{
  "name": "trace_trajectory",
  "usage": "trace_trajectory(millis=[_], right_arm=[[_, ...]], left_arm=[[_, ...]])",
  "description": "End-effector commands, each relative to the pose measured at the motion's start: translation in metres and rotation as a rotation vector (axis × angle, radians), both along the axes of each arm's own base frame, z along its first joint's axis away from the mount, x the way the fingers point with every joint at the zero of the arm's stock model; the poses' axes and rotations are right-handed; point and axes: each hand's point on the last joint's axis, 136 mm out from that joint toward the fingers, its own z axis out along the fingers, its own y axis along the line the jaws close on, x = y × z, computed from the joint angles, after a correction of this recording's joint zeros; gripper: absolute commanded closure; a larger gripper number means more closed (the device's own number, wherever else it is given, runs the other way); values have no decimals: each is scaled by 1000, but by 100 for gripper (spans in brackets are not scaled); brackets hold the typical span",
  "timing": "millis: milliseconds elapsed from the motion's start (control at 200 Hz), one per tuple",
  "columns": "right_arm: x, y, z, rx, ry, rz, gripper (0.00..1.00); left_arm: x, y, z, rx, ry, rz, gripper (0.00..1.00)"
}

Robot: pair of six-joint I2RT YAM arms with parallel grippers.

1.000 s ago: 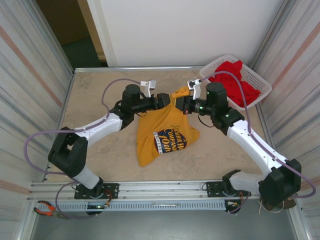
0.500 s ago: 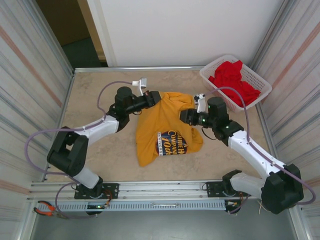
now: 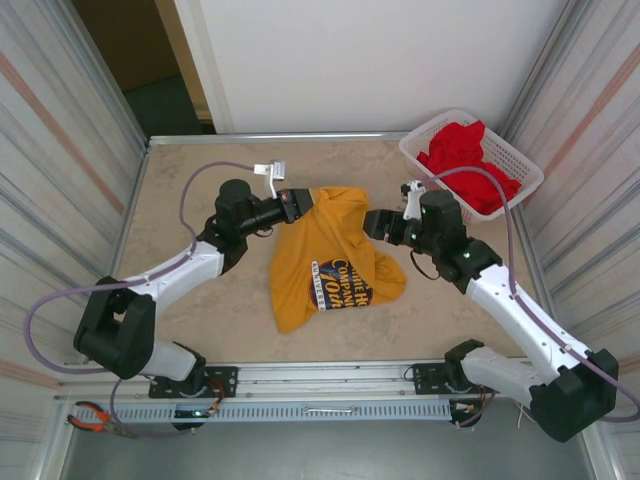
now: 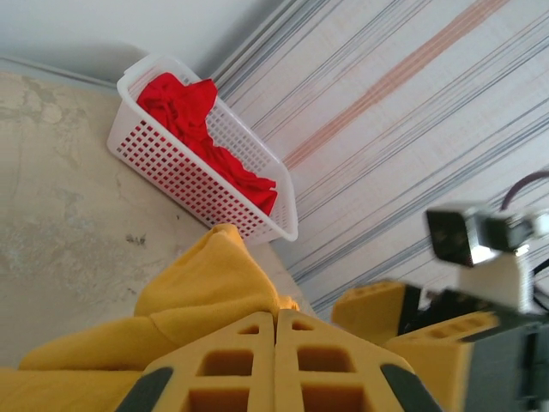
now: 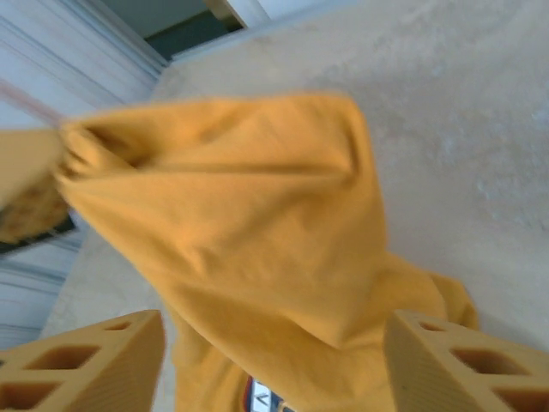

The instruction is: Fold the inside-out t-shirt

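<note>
Tabletop of beige stone-look laminate (image 3: 420,320), fenced at the sides by striped, fabric-like walls. Lying rumpled across its middle, between the two arms: mustard-yellow cotton t-shirt (image 3: 325,240), dark blue and white lettering (image 3: 340,282) face up near the lower hem, top edge lifted and stretched towards the left arm. Off at the far right corner, well apart from the shirt: white plastic lattice basket (image 4: 214,202) holding a crumpled red garment (image 3: 465,150).

Left gripper (image 3: 297,203) at the shirt's upper left, jaws clenched together on a ridge of yellow cloth that bulges out ahead of them in the left wrist view. Right gripper (image 3: 372,224) at the upper right, jaws spread wide and grasping nothing, a loose hanging fold of the shirt facing them.

Likely trouble from here: only one pinch on the cloth, so any pull by the left arm alone probably drags the whole shirt sideways and bunches it further instead of flattening it. Also a fair chance of the right jaws closing on several layers of that slack fold, trapping a crease into the first fold.
</note>
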Motion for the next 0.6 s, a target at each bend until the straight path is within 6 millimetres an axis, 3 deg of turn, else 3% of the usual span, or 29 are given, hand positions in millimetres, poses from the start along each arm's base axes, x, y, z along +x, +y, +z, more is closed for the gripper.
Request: trace_trajectory(millis=[0, 160, 346, 476, 556, 596], right_arm=[[15, 2, 6, -63, -13, -10, 26], [37, 20, 6, -70, 3, 36, 22], [56, 40, -24, -96, 78, 103, 21], [57, 53, -50, -81, 143, 152, 23], [53, 62, -59, -38, 170, 187, 36], [52, 64, -59, -15, 173, 198, 53]], left_arm=[[-14, 1, 10, 14, -73, -36, 100], [-21, -3, 6, 26, -76, -52, 100], [-25, -5, 10, 22, -88, -60, 100], [-25, -4, 14, 22, -95, -53, 100], [-23, -2, 12, 33, -88, -39, 100], [-22, -1, 10, 39, -85, -29, 100]])
